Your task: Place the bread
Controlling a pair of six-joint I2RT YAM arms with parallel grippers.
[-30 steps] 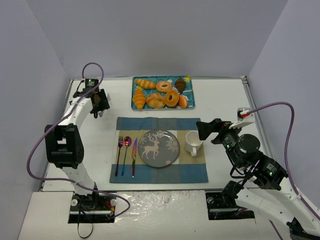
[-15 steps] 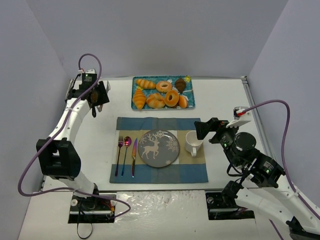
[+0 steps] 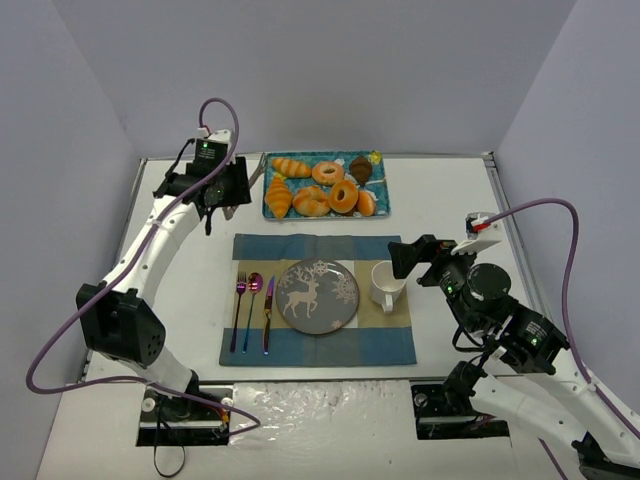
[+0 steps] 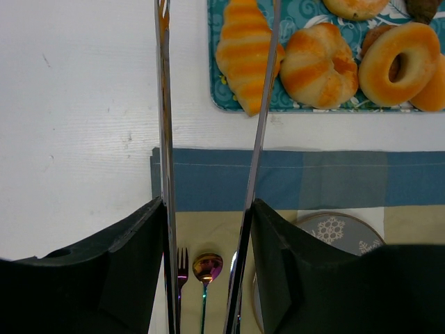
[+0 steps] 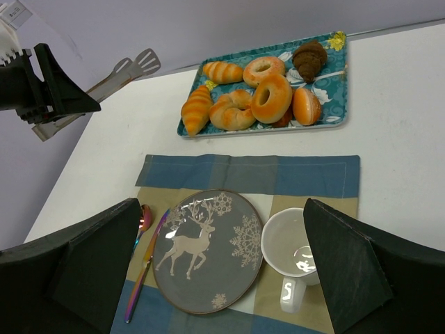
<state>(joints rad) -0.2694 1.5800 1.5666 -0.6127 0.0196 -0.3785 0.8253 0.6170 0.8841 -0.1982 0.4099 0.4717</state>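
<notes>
Beside tray (image 4: 297, 14) — left gripper (image 4: 208, 209), tongs (image 4: 164, 104) outstretched

White mug (image 3: 385, 285) on checked placemat (image 3: 300, 250), fork (image 3: 238, 310), spoon (image 3: 252, 305), knife (image 3: 268, 315) side by side

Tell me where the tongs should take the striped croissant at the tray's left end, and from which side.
Likely across the thick middle of the striped croissant, the tongs coming down from above, one blade along each long side. It tapers to points at both ends, and the knotted roll lies close on its right, leaving little room there.
</notes>
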